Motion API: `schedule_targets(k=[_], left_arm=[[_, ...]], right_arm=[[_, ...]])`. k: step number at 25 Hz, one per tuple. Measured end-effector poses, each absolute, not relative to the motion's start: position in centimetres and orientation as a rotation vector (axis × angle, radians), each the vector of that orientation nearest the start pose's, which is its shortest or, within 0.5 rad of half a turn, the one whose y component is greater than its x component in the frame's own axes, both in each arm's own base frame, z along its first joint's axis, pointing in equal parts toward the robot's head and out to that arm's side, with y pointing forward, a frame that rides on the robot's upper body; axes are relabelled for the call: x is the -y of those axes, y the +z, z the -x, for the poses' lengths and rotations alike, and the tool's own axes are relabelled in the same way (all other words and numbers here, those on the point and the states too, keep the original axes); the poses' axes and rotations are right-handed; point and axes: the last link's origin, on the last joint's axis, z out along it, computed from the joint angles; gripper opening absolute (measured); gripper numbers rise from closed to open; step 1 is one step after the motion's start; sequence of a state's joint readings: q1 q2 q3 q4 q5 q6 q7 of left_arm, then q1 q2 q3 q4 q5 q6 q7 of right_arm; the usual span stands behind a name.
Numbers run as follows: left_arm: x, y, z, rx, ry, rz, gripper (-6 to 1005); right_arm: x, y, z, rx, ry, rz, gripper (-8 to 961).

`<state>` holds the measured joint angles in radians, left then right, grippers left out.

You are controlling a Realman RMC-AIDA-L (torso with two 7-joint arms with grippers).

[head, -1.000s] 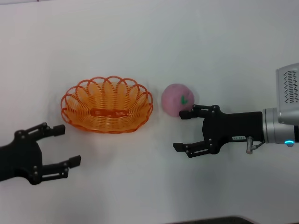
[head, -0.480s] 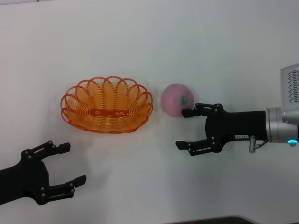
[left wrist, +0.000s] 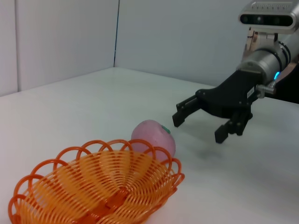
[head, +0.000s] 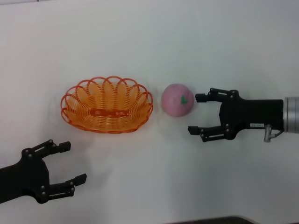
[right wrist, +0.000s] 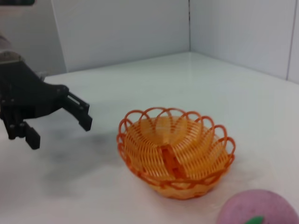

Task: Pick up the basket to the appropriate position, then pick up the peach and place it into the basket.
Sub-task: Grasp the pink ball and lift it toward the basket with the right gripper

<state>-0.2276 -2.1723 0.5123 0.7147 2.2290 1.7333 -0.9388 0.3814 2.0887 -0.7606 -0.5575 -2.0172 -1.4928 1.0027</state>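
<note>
The orange wire basket (head: pixel 106 106) stands empty on the white table, left of centre. The pink peach (head: pixel 178 99) with a green leaf mark lies just right of it, apart from the rim. My right gripper (head: pixel 196 114) is open and empty, level with the peach and a little to its right, not touching it. My left gripper (head: pixel 74 162) is open and empty near the table's front left, below the basket. The left wrist view shows the basket (left wrist: pixel 98 186), the peach (left wrist: pixel 153 137) and the right gripper (left wrist: pixel 198 128). The right wrist view shows the basket (right wrist: pixel 175 151), the peach (right wrist: pixel 259 210) and the left gripper (right wrist: pixel 58 133).
The white table (head: pixel 149 46) stretches bare behind the basket and peach. Its front edge (head: pixel 210 219) runs along the bottom of the head view. White walls (left wrist: pixel 163 32) stand beyond the table.
My right gripper has drawn back to the right, away from the peach, staying open. My left gripper moved down toward the front edge, then held still. Basket and peach have not moved.
</note>
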Motion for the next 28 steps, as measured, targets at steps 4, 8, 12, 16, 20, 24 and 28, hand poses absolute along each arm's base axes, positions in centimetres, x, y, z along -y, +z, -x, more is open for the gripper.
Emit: schedule_targets(k=[4,8,12,16,20,24,28], left_arm=[[-20.7,-2.1,33.3,0.461,-0.602,2.759,876],[-20.7,-2.1,33.3,0.461,-0.604,2.759,876],[-20.7,-2.2,33.3,0.461,-0.605,2.759,876],[-20.7,-2.2,33.2,0.461,-0.606,2.758,876],[-20.8,-2.2,33.2,0.462,-0.612,2.756,876],[-20.8,-2.3,33.1,0.464,-0.619,2.758,876],[-20.8,-2.3,33.1,0.466,-0.620,2.759,876]], right_arm=[[-27.9,-2.6,-31.2,-0.429,0.548,2.745,952],[-29.5,-1.3,-30.2,-0.623,0.572,2.713,952],[-31.1,0.3,-28.9,-0.822,0.576,2.680,952],[-32.2,1.4,-27.5,-0.899,0.548,2.680,952],[-33.3,1.6,-26.3,-0.863,0.356,2.750,949],[-34.4,1.5,-24.7,-0.757,0.116,2.847,948],[-35.7,1.6,-22.9,-0.624,-0.097,2.891,948]])
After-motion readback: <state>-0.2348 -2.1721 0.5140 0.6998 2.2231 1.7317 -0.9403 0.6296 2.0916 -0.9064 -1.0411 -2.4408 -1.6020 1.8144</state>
